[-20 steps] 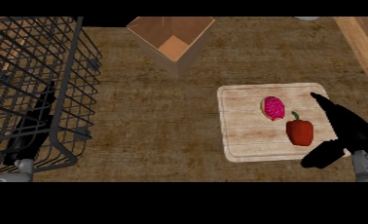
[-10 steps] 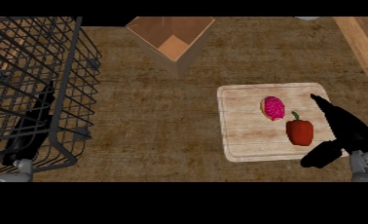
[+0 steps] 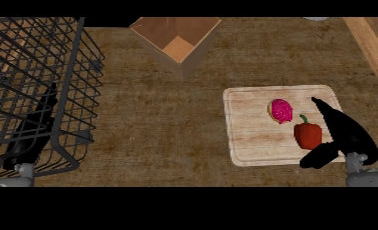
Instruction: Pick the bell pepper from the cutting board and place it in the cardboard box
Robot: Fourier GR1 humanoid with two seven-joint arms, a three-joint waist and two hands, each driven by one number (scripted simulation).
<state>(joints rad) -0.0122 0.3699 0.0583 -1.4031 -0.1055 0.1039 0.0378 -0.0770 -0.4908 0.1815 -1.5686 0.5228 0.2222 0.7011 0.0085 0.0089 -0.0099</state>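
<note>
Right hand [image 3: 343,132], open and holding nothing, stands beside the bell pepper [image 3: 308,135] near the cutting board's [image 3: 247,134] right edge; closing off-centre could roll it away

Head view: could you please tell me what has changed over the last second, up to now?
The right hand moved slightly left, closer to the pepper. The right hand stays open beside the pepper on the board, not holding it; the donut, box, basket and left hand are where they were.
</note>
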